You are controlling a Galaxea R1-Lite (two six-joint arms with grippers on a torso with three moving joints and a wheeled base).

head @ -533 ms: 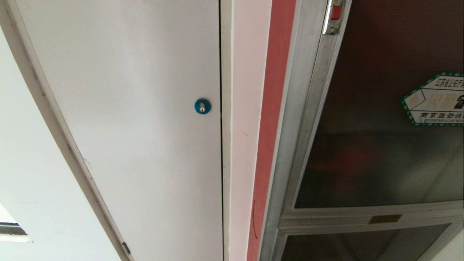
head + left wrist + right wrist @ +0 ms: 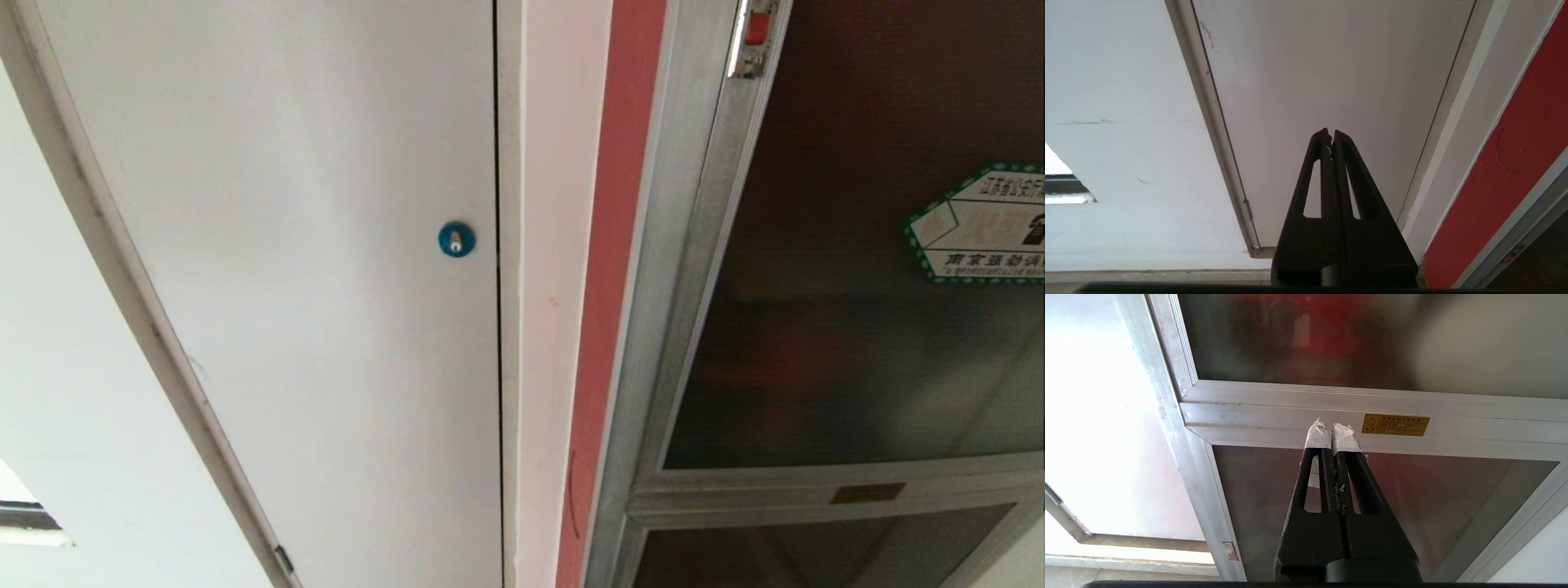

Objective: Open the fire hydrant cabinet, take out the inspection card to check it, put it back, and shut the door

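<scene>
Jaws of both grippers are standing pressed together, gripping nothing. The left gripper (image 2: 1331,132) is showing only in its own wrist view, its black fingers closed tip to tip and pointing at the white door (image 2: 1331,73), apart from it. The right gripper (image 2: 1333,433) is likewise showing only in its wrist view, its white-wrapped fingertips (image 2: 1318,437) closed and lying over the aluminium crossbar (image 2: 1290,412) of the cabinet (image 2: 686,245); whether they are touching the bar cannot be told. A small brass plate (image 2: 1396,424) is sitting on that bar just at 3 o'clock of the tips.

In the head view neither arm is appearing. The cabinet is occupying the 3 o'clock side of the picture. Its door (image 2: 849,343), a dark frosted-glass panel, is sitting closed in the frame. The red latch (image 2: 756,28) is sitting at the door's 11 o'clock corner, and the hexagonal sticker (image 2: 980,224) with green border is lying toward 2 o'clock on the glass, cut by the picture edge. Blurred red shapes are showing through the glass. A lower glass panel (image 2: 816,547) is lying at 6 o'clock of the door, below the crossbar.

The card is not showing in any view.

A red strip (image 2: 608,286) of wall is running between the cabinet frame and the white door's trim. The blue lock (image 2: 456,239) is sitting near the white door's 3 o'clock edge.
</scene>
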